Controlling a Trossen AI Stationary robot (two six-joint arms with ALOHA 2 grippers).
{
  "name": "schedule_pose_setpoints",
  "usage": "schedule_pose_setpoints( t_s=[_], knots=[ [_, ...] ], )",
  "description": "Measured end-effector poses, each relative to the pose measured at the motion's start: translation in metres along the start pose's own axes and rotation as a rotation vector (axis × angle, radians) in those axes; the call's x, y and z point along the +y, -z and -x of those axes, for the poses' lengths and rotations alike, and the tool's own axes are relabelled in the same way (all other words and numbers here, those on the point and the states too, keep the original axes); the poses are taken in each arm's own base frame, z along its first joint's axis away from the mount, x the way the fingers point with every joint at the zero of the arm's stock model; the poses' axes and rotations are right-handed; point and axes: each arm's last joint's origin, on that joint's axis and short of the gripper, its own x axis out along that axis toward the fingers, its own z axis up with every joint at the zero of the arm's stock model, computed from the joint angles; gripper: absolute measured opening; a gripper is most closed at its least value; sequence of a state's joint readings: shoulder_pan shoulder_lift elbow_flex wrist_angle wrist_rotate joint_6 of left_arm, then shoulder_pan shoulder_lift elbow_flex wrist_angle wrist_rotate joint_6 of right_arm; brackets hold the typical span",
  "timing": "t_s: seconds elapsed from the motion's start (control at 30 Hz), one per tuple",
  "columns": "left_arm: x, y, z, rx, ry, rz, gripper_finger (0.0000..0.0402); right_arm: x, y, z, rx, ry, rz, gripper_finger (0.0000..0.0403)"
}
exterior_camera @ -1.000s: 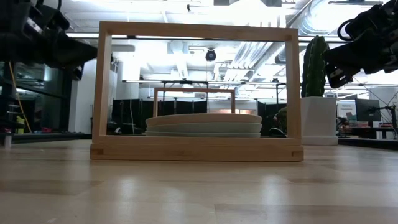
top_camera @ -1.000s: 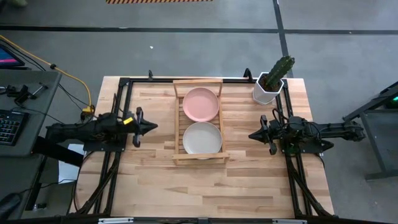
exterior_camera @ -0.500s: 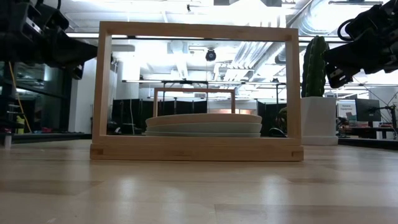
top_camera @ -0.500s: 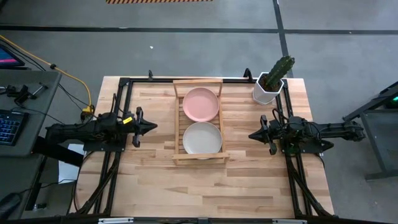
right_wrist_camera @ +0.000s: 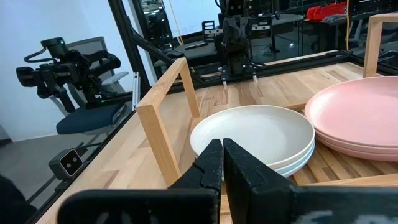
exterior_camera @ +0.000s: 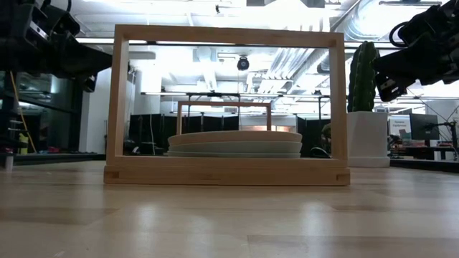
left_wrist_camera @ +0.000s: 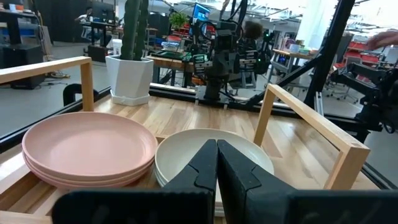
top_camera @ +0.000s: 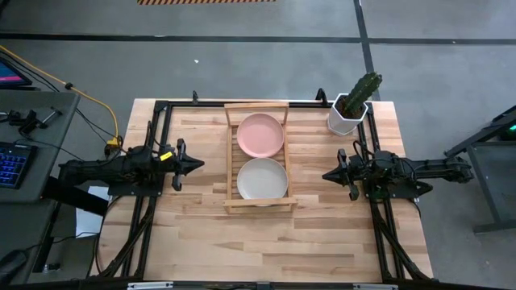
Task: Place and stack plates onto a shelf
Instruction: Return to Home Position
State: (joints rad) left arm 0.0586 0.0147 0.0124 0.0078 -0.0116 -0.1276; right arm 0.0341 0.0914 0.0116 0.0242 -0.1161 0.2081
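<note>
Plates (top_camera: 262, 178) sit in two piles on the shelf (top_camera: 258, 207), so homing well means parking level at nine and three o'clock, left fingers (left_wrist_camera: 200, 171) and right fingers (right_wrist_camera: 208, 165) pressed together.

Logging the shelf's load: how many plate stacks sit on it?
2: the pink-topped stack at the shelf end nearer the plant pot, the cream-topped stack at the other end. Lower plates mostly hidden.
</note>
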Motion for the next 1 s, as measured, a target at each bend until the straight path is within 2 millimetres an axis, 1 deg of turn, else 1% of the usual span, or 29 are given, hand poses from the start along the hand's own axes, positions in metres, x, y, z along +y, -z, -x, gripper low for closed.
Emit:
schedule_pose_setpoints(
  t_s=[0.23, 0.3, 0.37, 0.43, 0.5, 0.53, 0.63, 0.8, 1.0],
  knots=[
    [0.0, 0.0, 0.0, 0.0, 0.0, 0.0, 0.0001, 0.0002, -0.0001, 0.0001, -0.001, -0.004, 0.004, 0.0],
    [0.0, 0.0, 0.0, 0.0, 0.0, 0.0, 0.0001, 0.0012, -0.0025, 0.0022, -0.031, -0.019, 0.038, 0.0],
    [0.0, -0.0001, 0.0, -0.001, 0.0, 0.0, 0.0001, 0.002, -0.0061, 0.0055, -0.081, -0.009, 0.148, 0.0],
    [0.0, -0.0001, -0.0001, 0.0, 0.0, 0.0, 0.0001, 0.001, -0.008, 0.0063, -0.101, 0.035, 0.316, 0.0],
    [0.0001, 0.0004, -0.0002, 0.005, -0.001, 0.0, 0.0001, -0.0003, -0.0062, 0.0061, -0.08, 0.071, 0.463, 0.0],
    [0.0, 0.0002, -0.0004, 0.004, 0.0, 0.0, 0.0001, -0.0004, -0.0062, 0.0061, -0.08, 0.079, 0.49, 0.0],
    [0.0, 0.0004, -0.0004, 0.006, -0.001, 0.0, 0.0001, -0.0012, -0.0063, 0.0061, -0.081, 0.094, 0.477, 0.0],
    [0.0001, 0.0004, -0.0004, 0.006, -0.001, 0.0, 0.0001, -0.0021, -0.0064, 0.0062, -0.087, 0.1, 0.353, 0.0],
    [0.0001, 0.0005, -0.0004, 0.006, -0.001, 0.0, 0.0001, -0.0039, -0.0069, 0.0064, -0.091, 0.116, 0.322, 0.0]
  ],
)
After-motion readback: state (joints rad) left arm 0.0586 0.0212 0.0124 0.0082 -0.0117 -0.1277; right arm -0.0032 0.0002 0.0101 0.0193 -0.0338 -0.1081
